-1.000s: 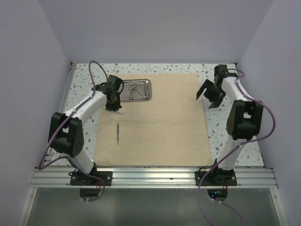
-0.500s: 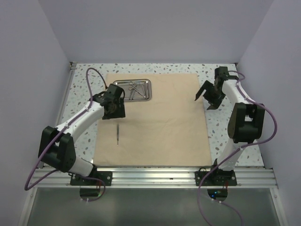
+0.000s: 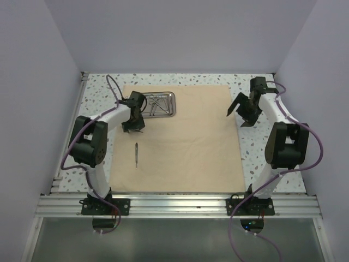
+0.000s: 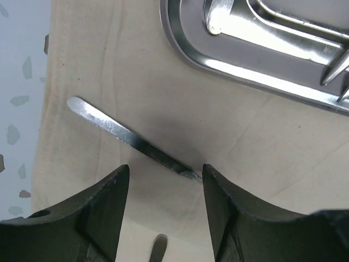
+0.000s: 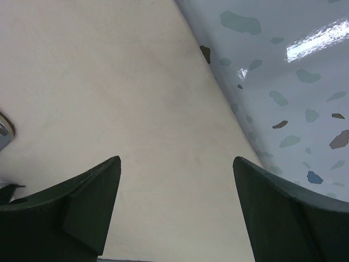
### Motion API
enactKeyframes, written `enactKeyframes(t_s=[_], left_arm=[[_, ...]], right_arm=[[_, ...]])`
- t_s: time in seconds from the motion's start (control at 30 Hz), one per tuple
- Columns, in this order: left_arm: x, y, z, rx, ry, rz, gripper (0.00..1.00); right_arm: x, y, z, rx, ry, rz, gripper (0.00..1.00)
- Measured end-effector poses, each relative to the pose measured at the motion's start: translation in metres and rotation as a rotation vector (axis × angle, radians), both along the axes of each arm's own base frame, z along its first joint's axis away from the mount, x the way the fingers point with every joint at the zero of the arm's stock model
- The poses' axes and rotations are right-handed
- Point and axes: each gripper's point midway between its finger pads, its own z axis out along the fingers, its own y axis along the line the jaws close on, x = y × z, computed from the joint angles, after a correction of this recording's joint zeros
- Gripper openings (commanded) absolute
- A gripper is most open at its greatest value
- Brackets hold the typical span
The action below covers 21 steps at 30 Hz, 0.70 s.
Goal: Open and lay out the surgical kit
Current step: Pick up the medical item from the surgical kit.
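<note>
Surgical kit [image 3: 180, 136] lies opened across the middle of the worktop [image 3: 98, 93]. Its beige cloth wrap [image 3: 196, 153] is spread flat, with the near edge close to the worktop's near edge. The small steel tray [image 3: 173, 103] sits on the cloth's far left corner, and a tangle of ring-handled instruments [image 3: 155, 103] is inside it. One thin silver instrument [image 3: 136, 154] lies alone on the left part of the cloth. A flat-handled one [image 4: 131, 139] lies between it and the tray, just off the tray's rim. By the look of them, the instruments are light, stiff and slick. They lie flush on soft fabric, so a pinch across the narrow shank near its middle seems the surest hold. The tips should be kept clear in case they are sharp. The tray looks rigid and slippery and is best taken by its raised rim. The cloth is limp and should be handled by a corner or an edge. No brand, label or writing can be read anywhere. The left hand [image 3: 133, 125] hovers low over the flat-handled piece, released, with its fingers apart and nothing between them. The right hand [image 3: 239, 115] hangs over the cloth's right edge toward the far side, spread wide and empty.
</note>
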Motion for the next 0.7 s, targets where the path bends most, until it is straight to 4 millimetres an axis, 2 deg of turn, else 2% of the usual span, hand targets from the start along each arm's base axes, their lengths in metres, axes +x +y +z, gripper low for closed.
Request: enactKeyframes(t_s=[0.17, 0.3, 0.4, 0.63, 0.7], left_arm=[[0.013, 0.001, -0.003, 0.009, -0.017, 0.016, 0.58], [0.018, 0.001, -0.008, 0.013, -0.015, 0.021, 0.5], [0.02, -0.001, -0.009, 0.003, -0.02, 0.021, 0.41], [0.019, -0.005, -0.011, -0.027, -0.055, 0.03, 0.0], [0.018, -0.005, -0.009, -0.032, -0.069, 0.03, 0.0]], right_arm=[[-0.001, -0.001, 0.0, -0.008, 0.001, 0.008, 0.88], [-0.002, -0.002, -0.001, -0.013, 0.005, 0.01, 0.88], [-0.002, -0.003, -0.001, -0.02, 0.007, 0.01, 0.88], [0.0, -0.005, -0.001, -0.031, 0.008, 0.01, 0.88], [0.001, -0.005, -0.003, -0.031, 0.012, 0.01, 0.88]])
